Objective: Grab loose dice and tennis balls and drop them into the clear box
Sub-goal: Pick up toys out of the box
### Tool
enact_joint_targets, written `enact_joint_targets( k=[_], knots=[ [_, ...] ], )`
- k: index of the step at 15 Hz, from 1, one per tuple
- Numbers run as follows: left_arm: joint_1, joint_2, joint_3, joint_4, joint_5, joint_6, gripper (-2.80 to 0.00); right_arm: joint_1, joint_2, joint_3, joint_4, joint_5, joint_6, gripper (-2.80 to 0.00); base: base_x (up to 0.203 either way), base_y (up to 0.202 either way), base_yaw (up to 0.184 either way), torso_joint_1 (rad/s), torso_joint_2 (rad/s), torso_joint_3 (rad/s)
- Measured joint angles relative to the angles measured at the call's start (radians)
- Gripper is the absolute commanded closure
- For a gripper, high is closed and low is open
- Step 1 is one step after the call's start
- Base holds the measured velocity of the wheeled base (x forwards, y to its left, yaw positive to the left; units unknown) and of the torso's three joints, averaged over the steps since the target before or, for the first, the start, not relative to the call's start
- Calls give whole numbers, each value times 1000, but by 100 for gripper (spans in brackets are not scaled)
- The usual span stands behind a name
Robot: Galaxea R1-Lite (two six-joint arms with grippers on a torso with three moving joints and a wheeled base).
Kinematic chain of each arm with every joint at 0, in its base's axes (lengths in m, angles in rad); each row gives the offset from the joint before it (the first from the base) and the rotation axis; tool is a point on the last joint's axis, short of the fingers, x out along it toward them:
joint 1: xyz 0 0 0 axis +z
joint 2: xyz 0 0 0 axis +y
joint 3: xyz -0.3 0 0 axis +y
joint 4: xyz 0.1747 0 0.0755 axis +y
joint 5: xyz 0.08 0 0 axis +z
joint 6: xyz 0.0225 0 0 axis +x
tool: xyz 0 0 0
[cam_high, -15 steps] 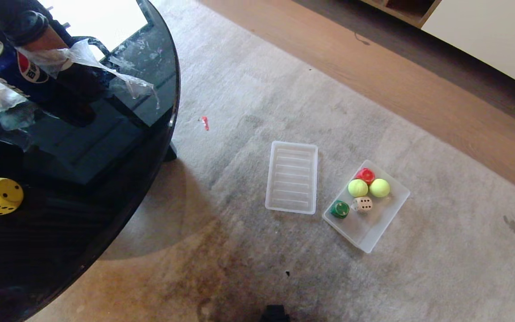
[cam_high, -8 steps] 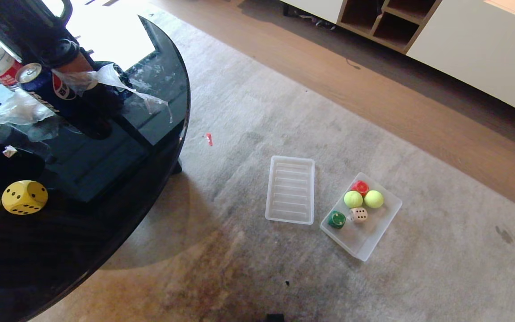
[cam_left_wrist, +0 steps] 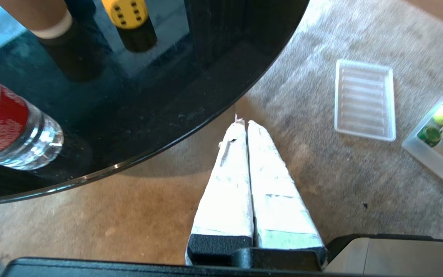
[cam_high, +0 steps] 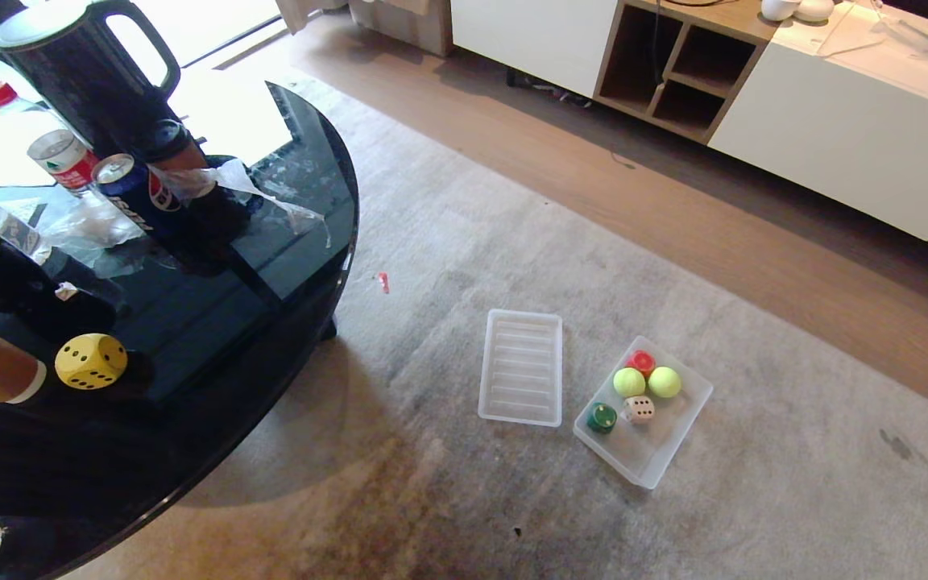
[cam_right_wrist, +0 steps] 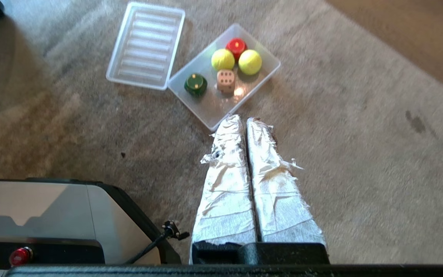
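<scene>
The clear box (cam_high: 659, 453) lies on the grey carpet and holds two tennis balls (cam_high: 629, 382) (cam_high: 664, 382) and the beige die (cam_high: 638, 409). A yellow die (cam_high: 91, 362) sits on the black glass table (cam_high: 214, 387) at the left, beside a paper cup. Neither gripper shows in the head view. In its wrist view my left gripper (cam_left_wrist: 244, 122) is shut and empty, hanging above the carpet just off the table's edge, with the yellow die (cam_left_wrist: 130, 13) far ahead. My right gripper (cam_right_wrist: 244, 119) is shut and empty above the carpet, near the clear box (cam_right_wrist: 210, 109).
A ribbed translucent lid (cam_high: 521, 366) lies left of the box. A red die (cam_high: 640, 362) and a green die (cam_high: 602, 417) are also in the box. A kettle (cam_high: 69, 56), cans, bottles and cups crowd the table. A white cabinet (cam_high: 834, 129) lines the far wall.
The head view has tilted upward, so the whole scene has slid down the picture and more of the cabinet has come into sight. The things themselves lie where they were.
</scene>
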Motion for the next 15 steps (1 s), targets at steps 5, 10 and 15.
enact_joint_targets(
  k=[5,10,15],
  knots=[
    [0,0,0,0,0,0,0,0,0,0,1,0,-3,0,0,0,0,4,0,202],
    [0,0,0,0,0,0,0,0,0,-1,3,0,-4,0,0,0,0,3,1,202],
    [0,0,0,0,0,0,0,0,0,-1,3,0,-3,0,0,0,0,4,1,197]
  ],
)
